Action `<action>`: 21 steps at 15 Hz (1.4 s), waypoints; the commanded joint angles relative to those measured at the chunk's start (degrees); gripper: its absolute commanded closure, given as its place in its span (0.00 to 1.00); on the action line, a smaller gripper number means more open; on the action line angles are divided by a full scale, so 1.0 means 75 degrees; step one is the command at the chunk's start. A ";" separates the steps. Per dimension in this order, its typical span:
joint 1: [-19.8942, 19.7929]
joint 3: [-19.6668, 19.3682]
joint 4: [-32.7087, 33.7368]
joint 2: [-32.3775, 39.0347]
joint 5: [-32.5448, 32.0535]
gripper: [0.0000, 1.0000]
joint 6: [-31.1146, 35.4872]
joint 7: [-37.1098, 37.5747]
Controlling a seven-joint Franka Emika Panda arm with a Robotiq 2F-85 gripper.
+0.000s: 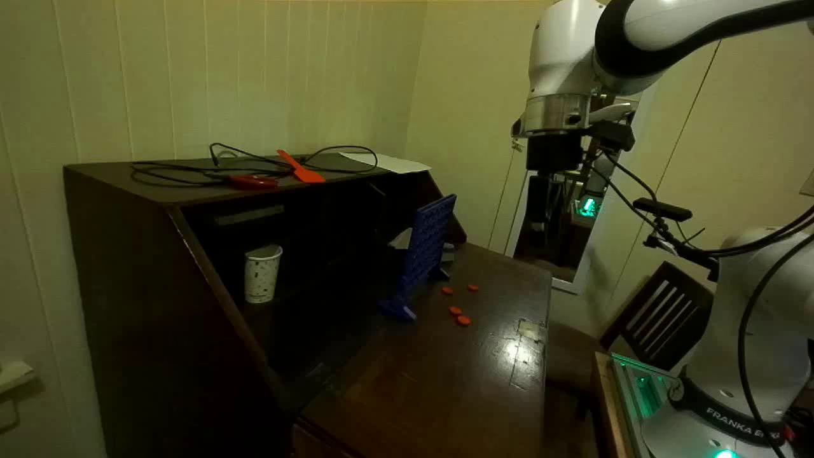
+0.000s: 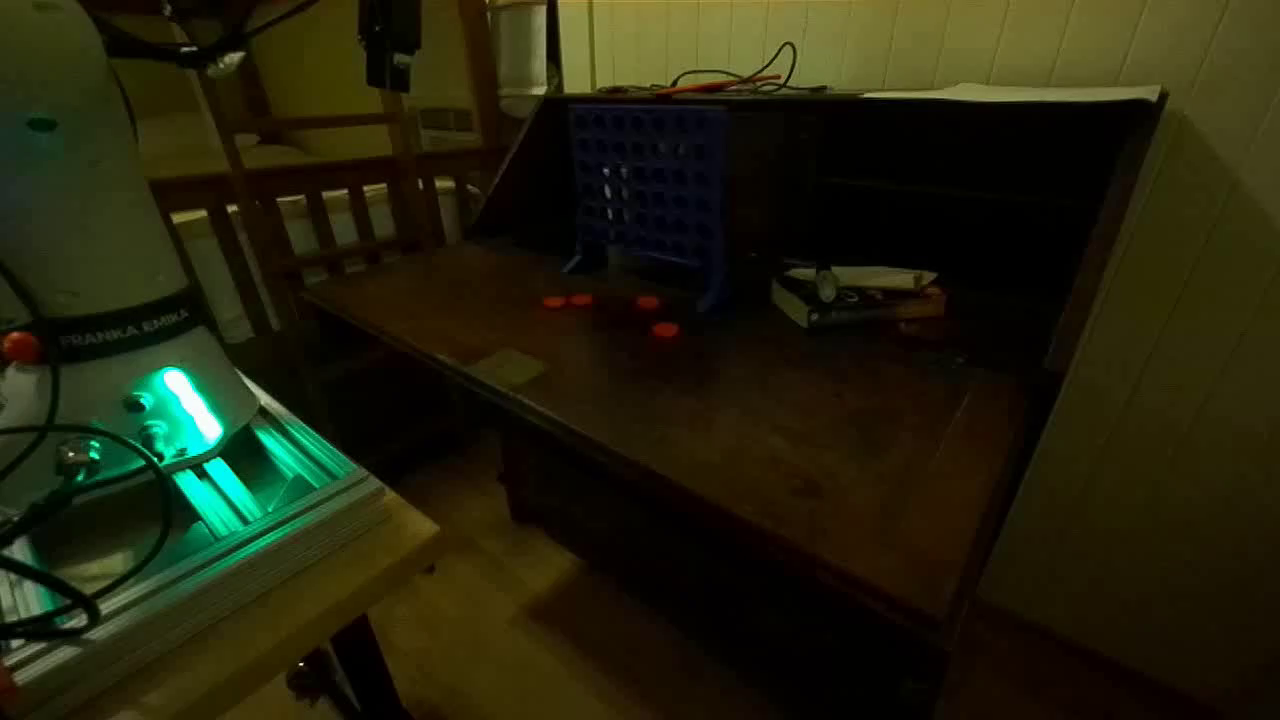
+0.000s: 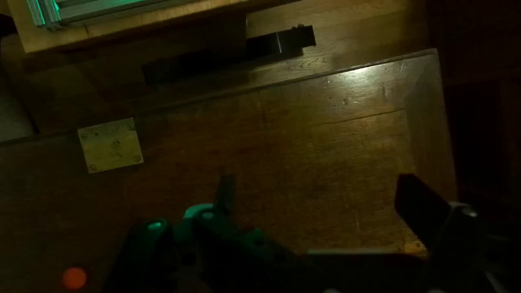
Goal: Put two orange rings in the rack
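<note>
The rack is a dark blue upright panel with rows of holes, standing on feet on the desk in both exterior views [image 1: 427, 245] [image 2: 650, 190]. Several small orange rings lie flat on the desk in front of it; two are close together [image 1: 463, 320] [image 1: 455, 311] and two more lie nearer the rack's far foot [image 1: 447, 291] [image 1: 472, 287]. They also show in an exterior view [image 2: 665, 330]. One orange ring [image 3: 74, 278] shows at the lower left of the wrist view. My gripper [image 3: 316, 179] [image 1: 539, 203] is open, with only wood seen between its fingers. It hangs high above the desk, apart from rack and rings.
The dark wooden desk [image 1: 420, 394] has a raised hutch behind the rack. A paper cup [image 1: 262, 273] stands inside it; books [image 2: 860, 300] lie right of the rack. Cables, an orange spatula [image 1: 302, 170] and paper [image 1: 388, 163] lie on top. A chair [image 1: 661, 315] stands beyond.
</note>
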 commanded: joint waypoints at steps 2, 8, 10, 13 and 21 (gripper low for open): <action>-0.0093 0.0078 0.0011 0.0003 0.0038 0.00 -0.0016 -0.0043; -0.0093 0.0078 0.0011 0.0003 0.0038 0.00 -0.0016 -0.0043; -0.0435 0.0025 -0.0118 0.0069 -0.0127 0.00 0.0303 0.0432; -0.0825 -0.0193 -0.0351 0.0033 -0.0171 0.00 0.0836 0.0490; -0.1388 -0.0866 -0.0803 0.0633 -0.0948 0.00 0.3254 -0.0863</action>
